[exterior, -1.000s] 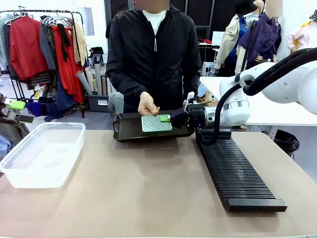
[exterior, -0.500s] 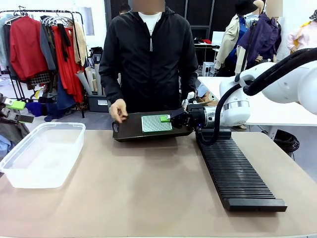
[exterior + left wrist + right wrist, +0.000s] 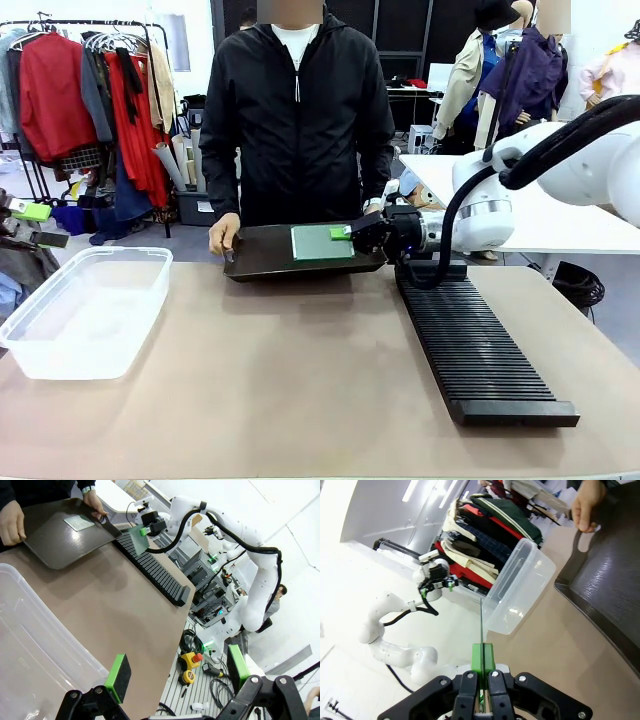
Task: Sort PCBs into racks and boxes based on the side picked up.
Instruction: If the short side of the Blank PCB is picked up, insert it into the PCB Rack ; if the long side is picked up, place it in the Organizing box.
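Clothes rails (image 3: 90, 40) & other desks crowded the bkgd; our brown table (image 3: 280, 380) carried the job. Person opposite gripped a dark tray (image 3: 262, 262) by its handles, one hand (image 3: 224, 235) on the end nearer the tub (image 3: 75, 362), prob. to keep it steady & within our reach.

Right pincer (image 3: 345, 233) was pinching a green board (image 3: 320, 243) by one edge, pads pressed on both faces. From that wrist's cam the board ran edge-on, a thin line straight out from the pads. Left wrist cam had it clear of the tray, tilted, near the far end of the rack (image 3: 470, 350). Edge grip made sense to us: it left most of the board free to slide into a slot or drop in the tub.

Left pincer (image 3: 178, 672) hung spread wide w/ nothing in it, over the tub's near corner. Parked out of the way, we judged. A second board (image 3: 78, 522) lay flat on the tray.

Hard to make out:
- Which face we'd picked by. Front cam gave plain green w/ no dot grid we could see, but tilt & res left us unsure, so rack vs tub stayed open.
- Person's other hand, mostly behind our right wrist from the front.
- Tub's left end, cut off by the frame.
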